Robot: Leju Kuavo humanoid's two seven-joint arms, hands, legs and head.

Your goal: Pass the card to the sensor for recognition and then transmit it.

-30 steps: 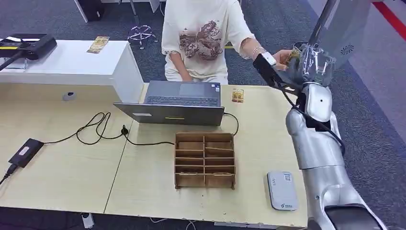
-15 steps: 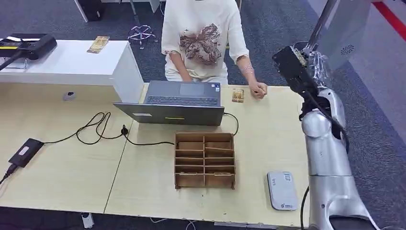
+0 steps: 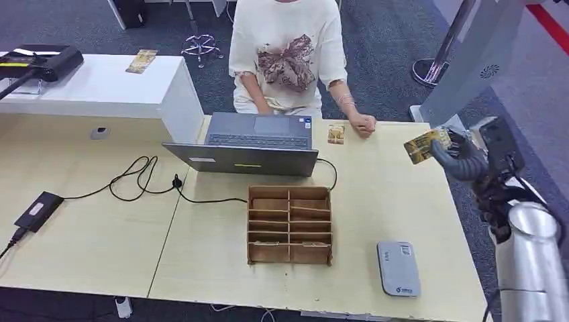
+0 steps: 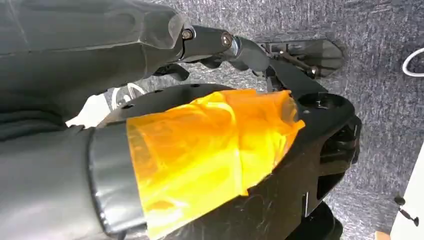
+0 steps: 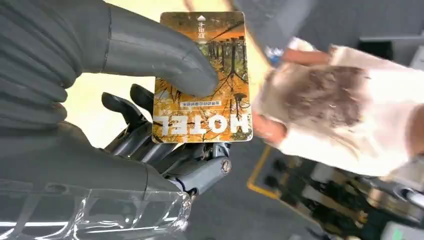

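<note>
An orange HOTEL card (image 3: 423, 145) is pinched in my right hand (image 3: 461, 159), held in the air over the desk's back right corner. In the right wrist view the thumb (image 5: 150, 50) presses the card (image 5: 202, 75) against the darker fingers (image 5: 145, 145) behind it. The grey card sensor (image 3: 398, 268) lies flat near the desk's front right corner, well below and nearer than the card. My left hand (image 4: 215, 42) hangs over grey carpet, its fingers stretched out with nothing in them.
A person (image 3: 288, 54) sits behind the desk, one hand (image 3: 363, 125) resting beside a second card (image 3: 336, 134). A laptop (image 3: 251, 142) stands at the back, a wooden divided box (image 3: 289, 225) at the middle. A black cable (image 3: 137, 178) and adapter (image 3: 39, 211) lie left.
My right arm has swung down and out to the right with the card. The person's hand left my hand and settled on the desk.
</note>
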